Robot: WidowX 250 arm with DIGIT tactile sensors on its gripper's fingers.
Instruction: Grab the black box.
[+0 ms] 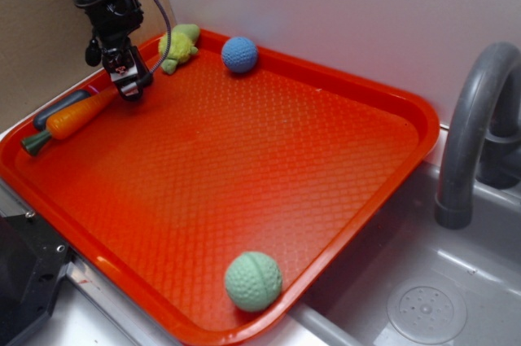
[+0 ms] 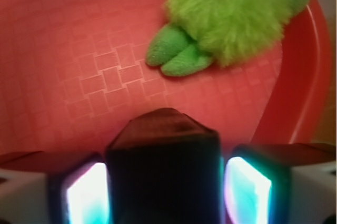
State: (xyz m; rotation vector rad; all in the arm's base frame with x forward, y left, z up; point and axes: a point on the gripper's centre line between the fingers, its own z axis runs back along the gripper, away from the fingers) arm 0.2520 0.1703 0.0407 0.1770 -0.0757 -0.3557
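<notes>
The arm reaches down from the upper left of the exterior view, its pincer [image 1: 130, 84] pointing at the far left corner of the red tray [image 1: 244, 167], just beside the orange carrot toy [image 1: 77, 114]. Only the wrist view shows the grip: the black box [image 2: 164, 166] sits between the two lit pads [image 2: 87, 195], pinched by them, above the tray floor, with the green plush toy [image 2: 231, 16] ahead. The exterior view alone shows the blue ball [image 1: 239, 54], the pale green ball [image 1: 253, 281] and the grey faucet [image 1: 476, 118]. No writing is legible.
</notes>
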